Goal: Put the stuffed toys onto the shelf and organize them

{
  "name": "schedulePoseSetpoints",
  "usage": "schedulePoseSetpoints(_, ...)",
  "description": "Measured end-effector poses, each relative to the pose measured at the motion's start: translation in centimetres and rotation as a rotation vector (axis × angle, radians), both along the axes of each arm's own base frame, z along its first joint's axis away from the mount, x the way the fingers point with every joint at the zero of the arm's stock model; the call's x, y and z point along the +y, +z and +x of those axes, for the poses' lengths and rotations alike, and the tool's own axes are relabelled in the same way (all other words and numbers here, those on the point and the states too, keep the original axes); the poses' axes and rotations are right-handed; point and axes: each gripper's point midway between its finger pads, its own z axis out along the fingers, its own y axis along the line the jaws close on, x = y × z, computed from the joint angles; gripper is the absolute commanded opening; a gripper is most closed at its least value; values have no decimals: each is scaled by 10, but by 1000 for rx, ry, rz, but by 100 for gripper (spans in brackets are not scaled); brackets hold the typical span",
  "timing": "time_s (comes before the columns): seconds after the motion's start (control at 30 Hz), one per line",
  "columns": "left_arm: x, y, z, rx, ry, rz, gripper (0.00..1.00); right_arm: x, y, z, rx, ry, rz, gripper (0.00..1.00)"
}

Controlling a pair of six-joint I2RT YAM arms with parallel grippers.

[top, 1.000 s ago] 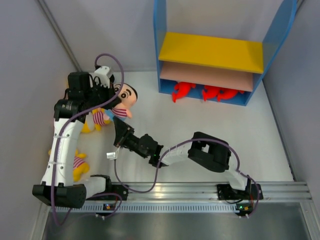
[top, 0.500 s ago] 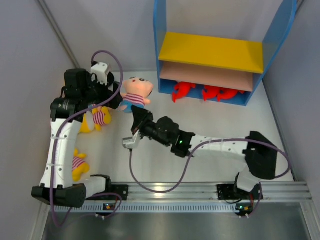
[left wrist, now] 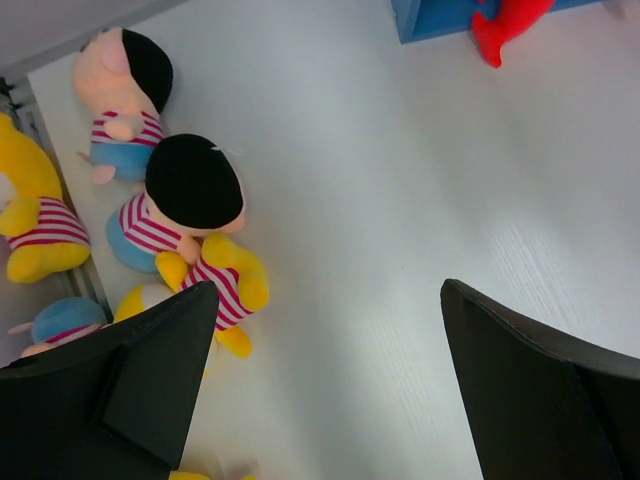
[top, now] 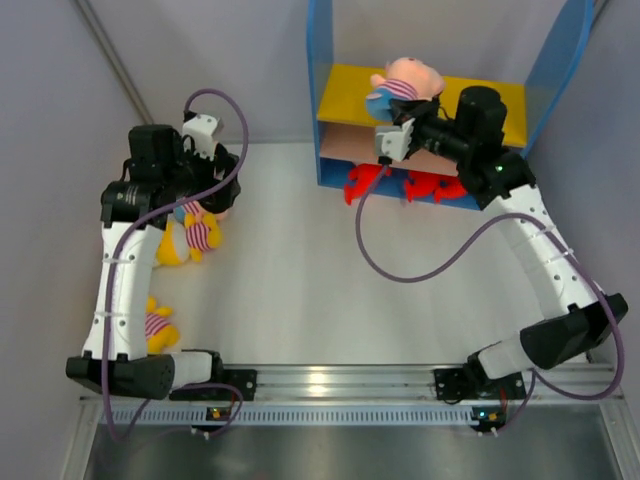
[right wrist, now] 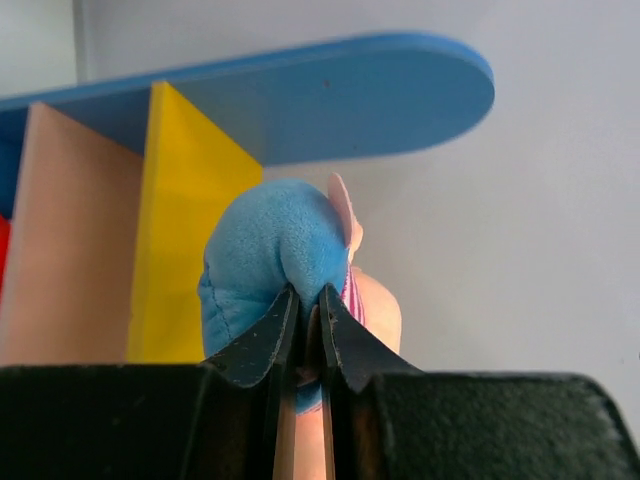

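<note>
while the right gripper (right wrist: 308, 295) pinches a boy doll (top: 405, 80) by its blue shorts, the doll hangs over the shelf's (top: 318, 90) yellow upper board (top: 345, 95), its long axis running from shorts to head, head toward the shelf's right side. red sharks (top: 368, 180) lie on the base below. the left gripper (left wrist: 328, 290) gapes wide over the table (top: 300, 260), beside the other boy dolls (left wrist: 185, 190) and yellow figures (top: 190, 240).

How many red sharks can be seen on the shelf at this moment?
3, side by side on the bottom level of the shelf: left shark, middle shark, right shark. More may be hidden under the pinkish board.
</note>
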Motion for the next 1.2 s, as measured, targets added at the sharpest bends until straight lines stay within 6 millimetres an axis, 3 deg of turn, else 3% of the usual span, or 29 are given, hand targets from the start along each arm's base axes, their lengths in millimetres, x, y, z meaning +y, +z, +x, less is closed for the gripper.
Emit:
schedulePoseSetpoints(0.1,-2,-22,12,68,-8,7,99,-37,11,26,6,-29,-3,0)
schedulePoseSetpoints(0.17,-2,-34,19,105,-11,16,99,-58,-2,46,42,-43,-10,0)
schedulePoseSetpoints(0.3,0,-53,31,166,0,31,99,-99,-61,88,190,-89,-18,0)
schedulePoseSetpoints(0.4,0,-66,38,204,2,36,99,-130,-106,107,292,-133,-21,0)
schedulePoseSetpoints(0.47,0,-72,41,223,2,37,99,-146,-114,109,312,-138,-5,1)
schedulePoseSetpoints(0.63,0,-76,45,239,4,37,99,-184,-109,102,305,-187,29,4)
schedulePoseSetpoints(0.8,0,-73,46,232,4,37,99,-202,-112,97,306,-219,41,9)
schedulePoseSetpoints(0.97,0,-73,46,232,6,39,99,-212,-112,93,311,-235,68,26)
schedulePoseSetpoints(1.07,0,-73,46,232,5,38,99,-221,-113,88,309,-261,81,45)
schedulePoseSetpoints(1.2,-1,-73,45,232,1,35,99,-233,-112,80,301,-301,93,51)
